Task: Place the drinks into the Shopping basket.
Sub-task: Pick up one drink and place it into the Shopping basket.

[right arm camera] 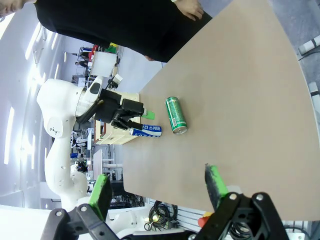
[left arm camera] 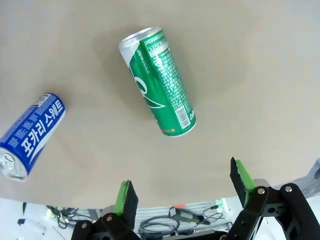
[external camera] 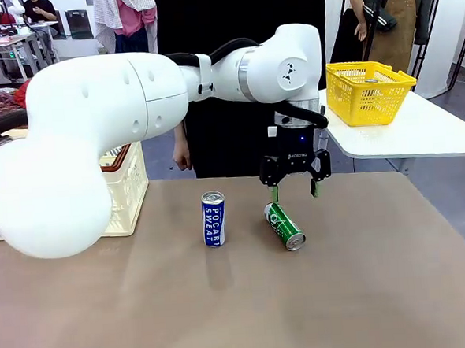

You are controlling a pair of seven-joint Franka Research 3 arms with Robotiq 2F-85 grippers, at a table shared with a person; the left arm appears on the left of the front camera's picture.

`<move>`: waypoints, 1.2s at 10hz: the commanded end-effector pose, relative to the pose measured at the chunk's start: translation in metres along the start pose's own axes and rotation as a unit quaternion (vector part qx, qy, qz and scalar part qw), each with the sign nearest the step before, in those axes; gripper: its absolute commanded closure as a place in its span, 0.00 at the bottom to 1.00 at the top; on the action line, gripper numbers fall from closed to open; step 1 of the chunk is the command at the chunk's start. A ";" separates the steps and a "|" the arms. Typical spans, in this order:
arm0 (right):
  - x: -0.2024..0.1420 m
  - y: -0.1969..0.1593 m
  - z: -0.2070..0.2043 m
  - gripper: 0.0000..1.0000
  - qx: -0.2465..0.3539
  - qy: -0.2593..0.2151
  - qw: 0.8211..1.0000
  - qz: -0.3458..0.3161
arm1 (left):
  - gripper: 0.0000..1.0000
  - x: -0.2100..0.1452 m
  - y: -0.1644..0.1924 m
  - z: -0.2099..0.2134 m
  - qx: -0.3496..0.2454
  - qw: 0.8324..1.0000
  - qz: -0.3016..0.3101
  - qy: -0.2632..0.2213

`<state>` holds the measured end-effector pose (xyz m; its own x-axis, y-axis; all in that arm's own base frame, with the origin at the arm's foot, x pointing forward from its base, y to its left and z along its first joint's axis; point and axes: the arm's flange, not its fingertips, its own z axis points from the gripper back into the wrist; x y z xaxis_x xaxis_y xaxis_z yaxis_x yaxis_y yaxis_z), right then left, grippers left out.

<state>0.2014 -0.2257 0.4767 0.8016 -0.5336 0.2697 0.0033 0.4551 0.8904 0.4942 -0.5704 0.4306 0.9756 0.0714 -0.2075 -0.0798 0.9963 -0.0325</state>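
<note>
A green can lies on its side on the brown table, just right of centre. To its left a blue-and-white Pocari Sweat can stands upright. My left gripper hangs open well above the table, over the near side of the green can and touching nothing. In the left wrist view the green can lies ahead of the open left gripper, and the blue can is off to one side. The cream Shopping basket stands at the table's left, largely hidden by my left arm. My right gripper is open and empty off the table's edge.
A person in black stands at the far side of the table, one hand hanging near the edge. A yellow mesh basket sits on a separate white table at the back right. The brown tabletop in front of the cans is bare.
</note>
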 end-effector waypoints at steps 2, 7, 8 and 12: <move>0.002 0.001 0.001 0.00 0.011 -0.004 1.000 0.011 | 0.00 0.015 0.004 -0.029 0.030 0.994 0.070 -0.084; 0.002 0.001 0.001 0.00 0.011 -0.004 1.000 0.011 | 0.00 0.004 0.019 -0.079 0.031 0.983 0.093 -0.154; 0.002 0.001 0.001 0.00 0.011 -0.004 1.000 0.011 | 0.00 0.003 0.025 -0.082 0.034 0.985 0.098 -0.135; 0.002 0.001 0.001 0.00 0.011 -0.004 1.000 0.011 | 0.00 0.011 0.037 -0.095 0.015 0.984 0.112 -0.135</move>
<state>0.2014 -0.2257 0.4766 0.8016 -0.5335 0.2696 0.0034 0.4550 0.8905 0.4894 -0.5508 0.3388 0.9614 0.2691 0.0567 -0.2720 0.9610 0.0503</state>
